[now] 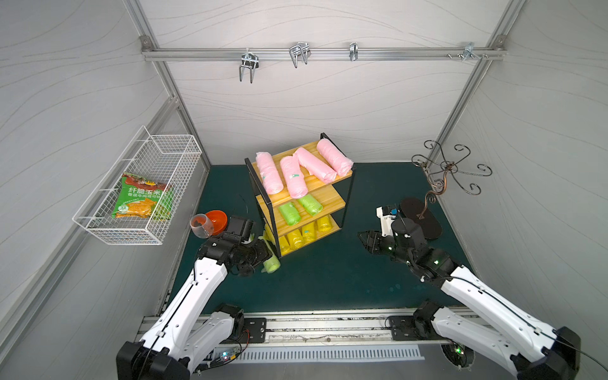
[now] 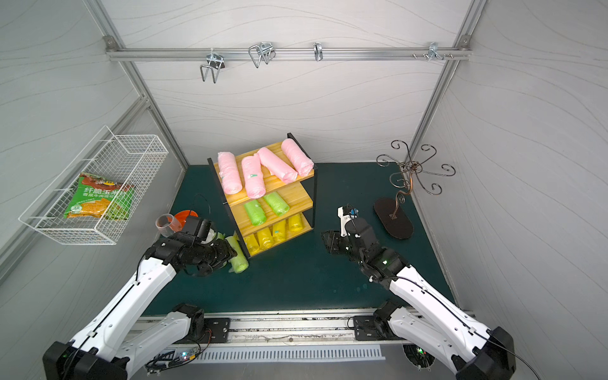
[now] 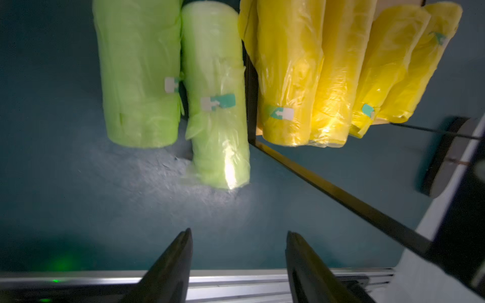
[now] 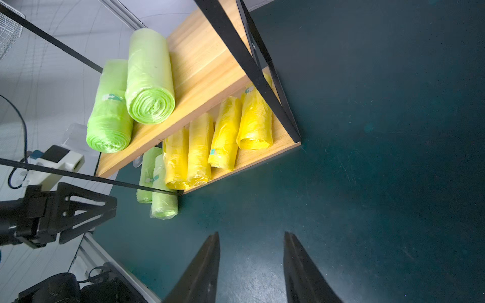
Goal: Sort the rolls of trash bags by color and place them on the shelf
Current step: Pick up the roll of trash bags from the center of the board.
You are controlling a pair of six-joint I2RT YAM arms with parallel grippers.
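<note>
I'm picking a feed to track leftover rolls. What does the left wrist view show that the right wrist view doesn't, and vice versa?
Only left wrist: a blurred dark oval base beyond the shelf. Only right wrist: two shelved green rolls on the middle board, and a wire basket corner. Both: two loose green rolls on the mat beside the shelf, four yellow rolls on its bottom board, and an open, empty gripper: the left gripper, the right gripper.

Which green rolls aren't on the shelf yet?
The two lime green plastic rolls lying side by side on the dark green mat, next to the black-framed wooden shelf. The other two green rolls lie on its middle board.
</note>
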